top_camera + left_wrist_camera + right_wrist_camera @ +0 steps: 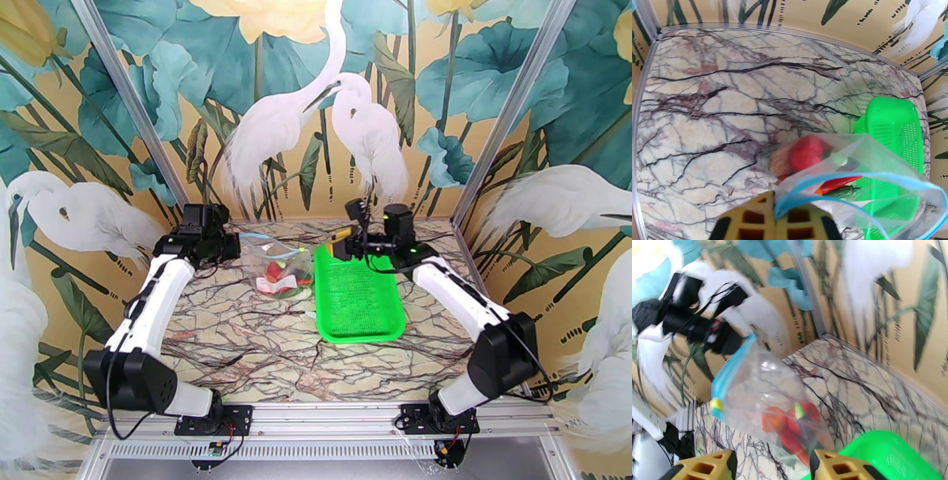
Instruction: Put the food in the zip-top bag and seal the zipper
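Observation:
The clear zip-top bag (276,264) stands on the marble left of the basket. Inside it are a red tomato (807,152), a tan potato (780,162), a red chili (839,182) and a green pepper (843,192). My left gripper (776,221) is shut on one end of the blue zipper (821,179) and holds that corner up; from above the left gripper (235,246) sits at the bag's left end. The right gripper (340,243) hovers open just right of the bag. In the right wrist view the bag (766,394), its zipper (730,370) and the red food (804,415) lie ahead of the right gripper (772,471).
A green mesh basket (355,296) lies right of the bag under the right wrist, with nothing visible in it. Painted walls and metal posts close in the back and sides. Bare marble (237,347) stretches toward the near edge.

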`<control>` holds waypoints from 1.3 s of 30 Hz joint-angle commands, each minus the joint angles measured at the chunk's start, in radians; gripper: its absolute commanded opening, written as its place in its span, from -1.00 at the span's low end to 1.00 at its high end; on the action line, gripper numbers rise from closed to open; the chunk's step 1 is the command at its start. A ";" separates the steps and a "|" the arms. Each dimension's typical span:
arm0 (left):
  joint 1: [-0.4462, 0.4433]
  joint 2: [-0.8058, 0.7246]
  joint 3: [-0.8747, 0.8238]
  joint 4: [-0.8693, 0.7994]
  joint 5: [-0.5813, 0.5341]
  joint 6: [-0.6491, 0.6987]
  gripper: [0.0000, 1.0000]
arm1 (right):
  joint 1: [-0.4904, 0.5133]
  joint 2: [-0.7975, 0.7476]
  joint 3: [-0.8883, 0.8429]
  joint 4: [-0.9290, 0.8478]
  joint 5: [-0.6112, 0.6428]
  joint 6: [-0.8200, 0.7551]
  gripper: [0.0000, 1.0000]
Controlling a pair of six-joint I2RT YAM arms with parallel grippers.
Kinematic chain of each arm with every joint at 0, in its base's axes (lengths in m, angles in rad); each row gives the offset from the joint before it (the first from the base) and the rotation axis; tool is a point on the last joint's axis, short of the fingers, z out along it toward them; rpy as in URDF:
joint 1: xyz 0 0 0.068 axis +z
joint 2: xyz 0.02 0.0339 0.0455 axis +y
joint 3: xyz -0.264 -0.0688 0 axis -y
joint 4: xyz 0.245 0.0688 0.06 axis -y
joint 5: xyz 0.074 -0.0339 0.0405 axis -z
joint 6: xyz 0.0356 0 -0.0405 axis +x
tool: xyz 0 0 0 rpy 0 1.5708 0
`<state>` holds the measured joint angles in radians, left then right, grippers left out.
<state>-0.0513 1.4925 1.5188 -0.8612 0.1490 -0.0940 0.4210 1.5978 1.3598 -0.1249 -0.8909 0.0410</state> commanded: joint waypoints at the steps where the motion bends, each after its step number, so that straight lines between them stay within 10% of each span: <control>1: 0.005 0.028 0.046 -0.029 0.055 -0.020 -1.00 | 0.054 -0.020 0.008 -0.087 -0.015 -0.167 0.10; 39: 0.025 0.118 0.160 -0.093 0.099 0.040 -1.00 | 0.135 0.044 -0.027 0.085 0.225 -0.198 -0.10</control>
<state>-0.0341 1.5993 1.6459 -0.9318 0.2192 -0.0685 0.5507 1.6852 1.3521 -0.0273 -0.6830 -0.1280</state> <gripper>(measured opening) 0.052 0.448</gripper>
